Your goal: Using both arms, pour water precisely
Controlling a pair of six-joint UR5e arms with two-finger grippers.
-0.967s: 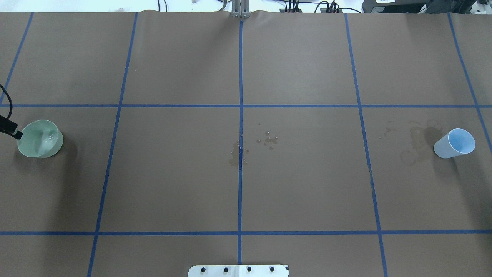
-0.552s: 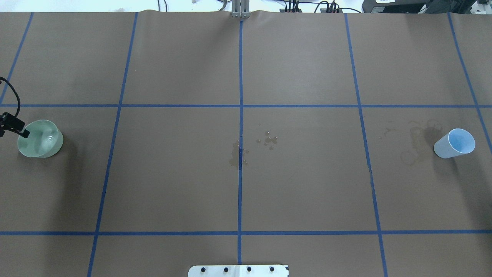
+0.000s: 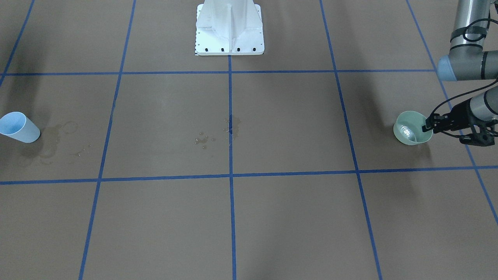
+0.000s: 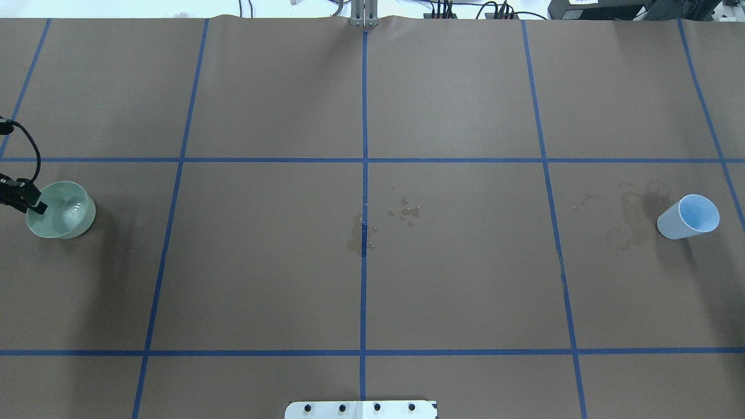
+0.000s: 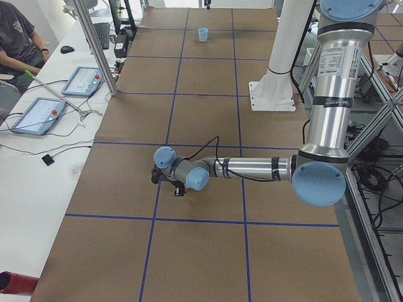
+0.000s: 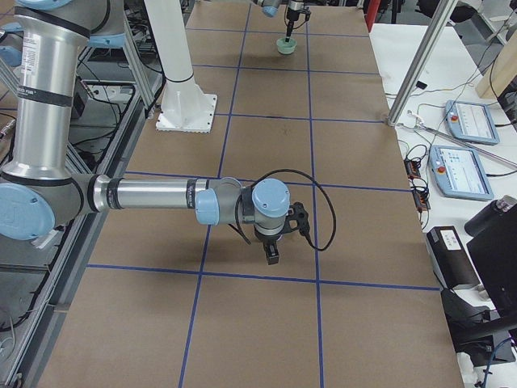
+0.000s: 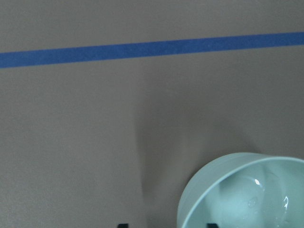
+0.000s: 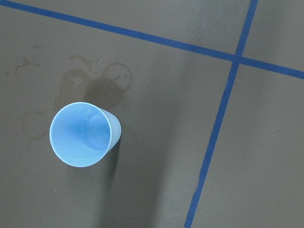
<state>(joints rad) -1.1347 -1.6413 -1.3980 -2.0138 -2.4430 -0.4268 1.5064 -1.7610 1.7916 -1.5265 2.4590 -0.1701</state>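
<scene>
A pale green cup (image 4: 61, 210) stands at the table's left end and holds a little water (image 7: 256, 199), seen as white glints. My left gripper (image 4: 36, 205) is at the cup's outer rim. In the left wrist view its two fingertips (image 7: 212, 225) stand apart with the cup's wall (image 7: 190, 204) between them, so it is open. A light blue cup (image 4: 688, 217) stands at the right end and looks empty from above (image 8: 85, 134). My right gripper (image 6: 273, 252) hovers beyond it. It shows only in the side views, so I cannot tell its state.
Spilled droplets (image 4: 407, 210) and a wet patch (image 4: 358, 235) lie at the table's centre. Dried ring stains (image 4: 625, 215) lie beside the blue cup. The white pedestal (image 3: 229, 29) stands at the robot's edge. Blue tape lines grid the brown table.
The left gripper has shifted slightly toward the green cup's rim, and its cable arcs higher. Both cups stay in place.
</scene>
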